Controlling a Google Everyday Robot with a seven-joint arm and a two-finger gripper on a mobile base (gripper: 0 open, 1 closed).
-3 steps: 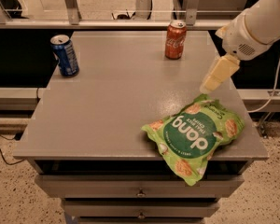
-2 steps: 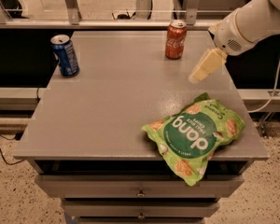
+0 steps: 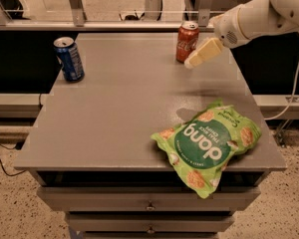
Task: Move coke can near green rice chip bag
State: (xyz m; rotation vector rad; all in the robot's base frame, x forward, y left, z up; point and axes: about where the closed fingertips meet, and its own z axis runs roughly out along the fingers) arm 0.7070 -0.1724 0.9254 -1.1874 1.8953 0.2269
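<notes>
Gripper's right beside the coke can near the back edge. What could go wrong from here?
1. The gripper sits beside the top of the coke can, not around it. A sideways nudge could tip the upright can or push it toward the back edge of the table.
2. The green rice chip bag overhangs the front edge; setting the can down against it might slide the bag off.

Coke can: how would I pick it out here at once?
Start at the grey table; look along its far edge, right of middle. There stands the coke can, the gripper close at its right. It is red with white script, unlike the blue can far left.
</notes>
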